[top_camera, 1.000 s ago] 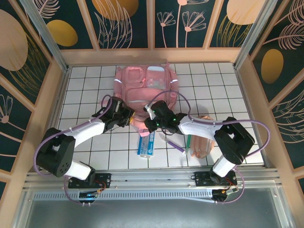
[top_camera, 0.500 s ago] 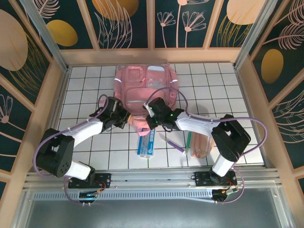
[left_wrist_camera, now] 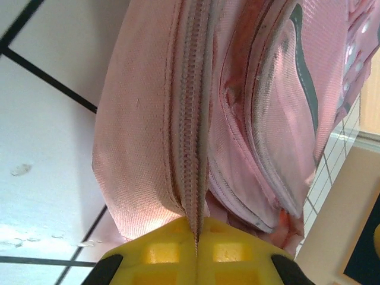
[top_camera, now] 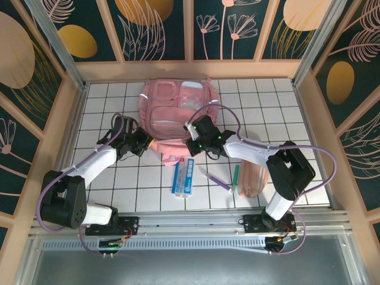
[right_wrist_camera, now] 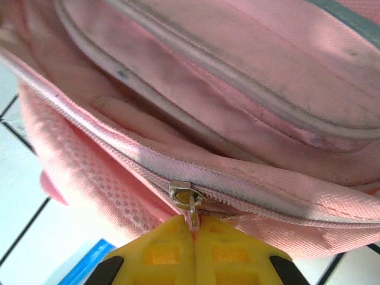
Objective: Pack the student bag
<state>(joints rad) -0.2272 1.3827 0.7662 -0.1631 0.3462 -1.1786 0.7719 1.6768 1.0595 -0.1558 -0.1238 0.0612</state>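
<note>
On the white tiled table (top_camera: 142,191), near its front edge, lie a blue-and-white packet (top_camera: 184,178), a purple pen (top_camera: 217,180), a green pen (top_camera: 235,176) and a peach pouch (top_camera: 253,180) (rightmost).

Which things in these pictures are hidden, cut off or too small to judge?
- Top external view: the right gripper covers the near edge of the student bag, hiding its zipper there.
- Right wrist view: fabric hides the bag's inside beyond the zipper pull; contents unknown.
- Left wrist view: the bottom edge cuts off the left gripper.
- Top external view: print on the blue-and-white pack is too small to read.
</note>
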